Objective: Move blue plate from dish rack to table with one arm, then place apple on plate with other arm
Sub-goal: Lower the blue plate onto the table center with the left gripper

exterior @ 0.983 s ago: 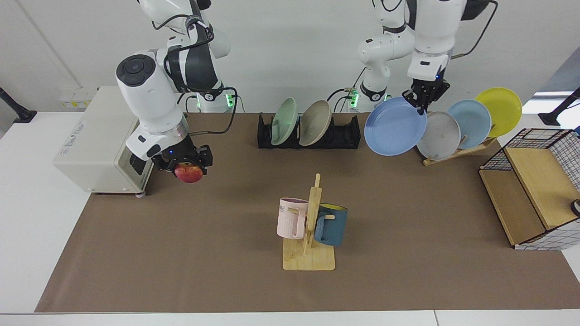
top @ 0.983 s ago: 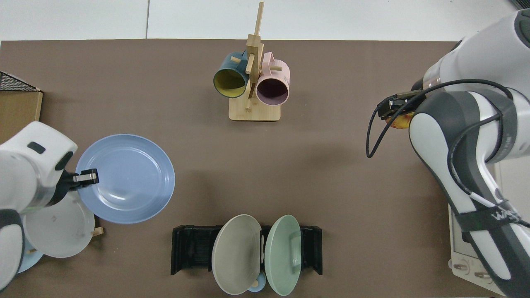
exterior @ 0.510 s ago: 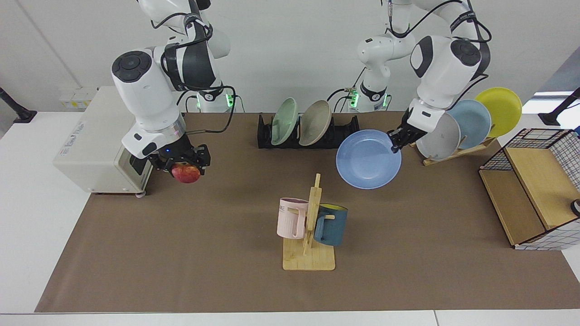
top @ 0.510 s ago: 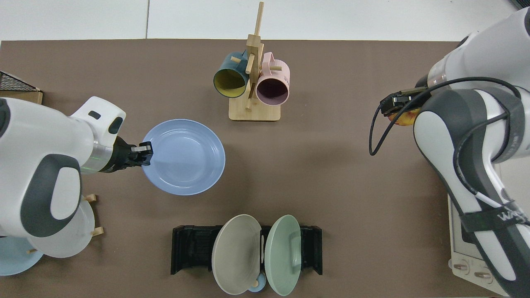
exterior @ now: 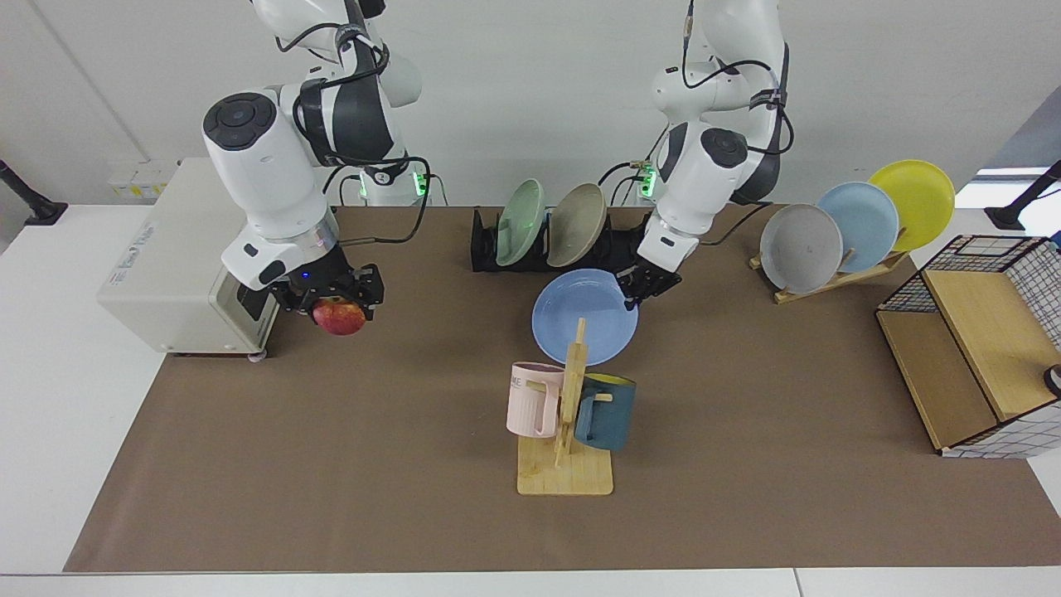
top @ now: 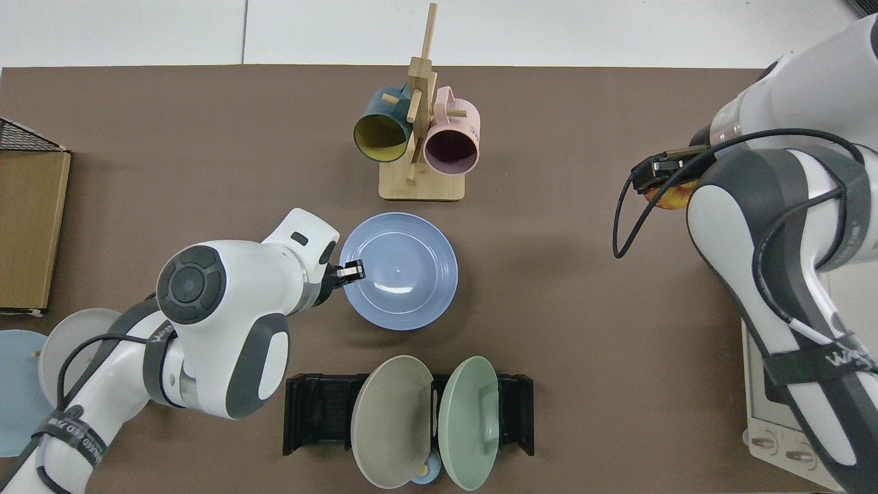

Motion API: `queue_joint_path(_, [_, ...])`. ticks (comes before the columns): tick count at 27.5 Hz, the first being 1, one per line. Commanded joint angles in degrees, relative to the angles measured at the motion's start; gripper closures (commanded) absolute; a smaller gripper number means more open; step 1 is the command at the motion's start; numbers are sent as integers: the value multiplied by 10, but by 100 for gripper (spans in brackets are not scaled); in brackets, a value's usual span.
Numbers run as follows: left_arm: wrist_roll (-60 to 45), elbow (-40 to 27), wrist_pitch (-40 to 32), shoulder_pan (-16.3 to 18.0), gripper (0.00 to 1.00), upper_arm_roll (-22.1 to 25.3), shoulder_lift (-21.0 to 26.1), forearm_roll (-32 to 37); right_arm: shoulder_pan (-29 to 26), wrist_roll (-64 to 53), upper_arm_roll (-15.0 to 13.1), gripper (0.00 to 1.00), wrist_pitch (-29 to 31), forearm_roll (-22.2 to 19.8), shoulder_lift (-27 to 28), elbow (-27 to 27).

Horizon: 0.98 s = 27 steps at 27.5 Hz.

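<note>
The blue plate (exterior: 584,317) (top: 400,270) is level and low over the brown mat of the table (exterior: 398,431), between the black dish rack (exterior: 485,249) (top: 315,415) and the wooden mug stand. My left gripper (exterior: 637,288) (top: 351,271) is shut on the plate's rim; whether the plate touches the mat I cannot tell. My right gripper (exterior: 336,298) hangs above the mat next to the beige box, shut on the red apple (exterior: 339,317) (top: 669,197), which the arm mostly hides in the top view.
A wooden stand (exterior: 566,464) (top: 420,182) holds a pink mug (exterior: 532,400) and a dark blue mug (exterior: 605,412). The black rack holds a green and a beige plate. A slanted wooden stand (exterior: 837,278) carries grey, pale blue and yellow plates. A beige box (exterior: 178,265) and a wire-and-wood crate (exterior: 970,365) flank the mat.
My left arm has carried the blue plate from near the slanted stand toward the mat's middle, lowering and levelling it. The right gripper with the apple has barely moved.
</note>
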Motion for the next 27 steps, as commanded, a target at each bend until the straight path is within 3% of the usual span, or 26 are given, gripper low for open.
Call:
queue_joint_path(1, [-3,-48,48,-3,100,-10,-14,-12,-9,-10,3,100,50,2,-41,-68])
queue_joint_path(10, [-4,-71,85,-9,100,-35,4,-29,-8,-1,3,100,72,3,-61,-118])
queue_joint_path(20, [4,-83,120,-15,100,-37,20,-36,-5,4,4,100,206,4,-114,-272])
queue_joint_path(25, [-2,-84,122,-22,100,-38,24,-36,8,33,5,100,213,5,-114,-282])
queue_joint_path(26, [-2,-83,122,-26,97,-38,24,-36,13,42,5,100,214,5,-113,-282])
queue_joint_path(27, [-3,-83,122,-27,86,-38,24,-36,16,51,5,100,215,5,-113,-282])
